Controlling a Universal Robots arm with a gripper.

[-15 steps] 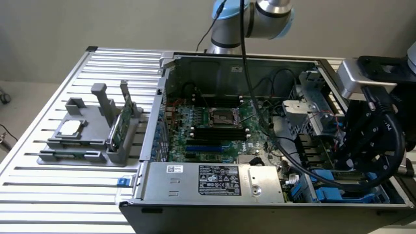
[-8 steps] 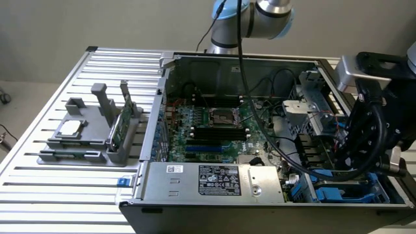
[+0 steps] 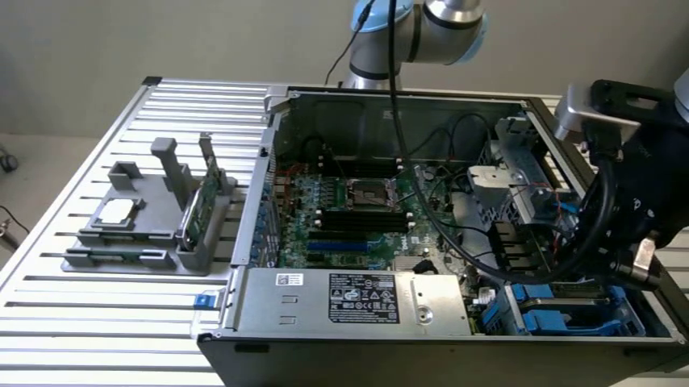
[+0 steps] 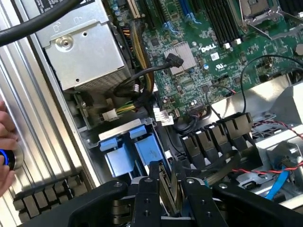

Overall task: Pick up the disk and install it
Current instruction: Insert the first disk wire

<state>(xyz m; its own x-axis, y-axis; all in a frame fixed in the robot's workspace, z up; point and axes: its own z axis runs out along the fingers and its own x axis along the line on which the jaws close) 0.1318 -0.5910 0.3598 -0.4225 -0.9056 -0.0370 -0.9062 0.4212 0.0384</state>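
Probably a robotics lab or test workshop: opened computer tower (image 3: 431, 359) on a slotted aluminium table (image 3: 108, 314), grey fixture (image 3: 140, 242) with parts beside, robot arm (image 3: 431, 32) behind.

Computer case (image 3: 431, 355) on table (image 3: 108, 322), parts holder (image 3: 140, 242) at its 9 o'clock, power supply (image 3: 356, 300) inside at 6 o'clock, drive bay (image 3: 570, 310) at 4 o'clock, disk (image 4: 165, 182) in tool (image 4: 169, 176) above it.

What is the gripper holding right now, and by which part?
It seems to be the flat silver-grey disk, seen edge-on, pinched across its two flat faces between the black fingers; the exact spot along it is hidden.
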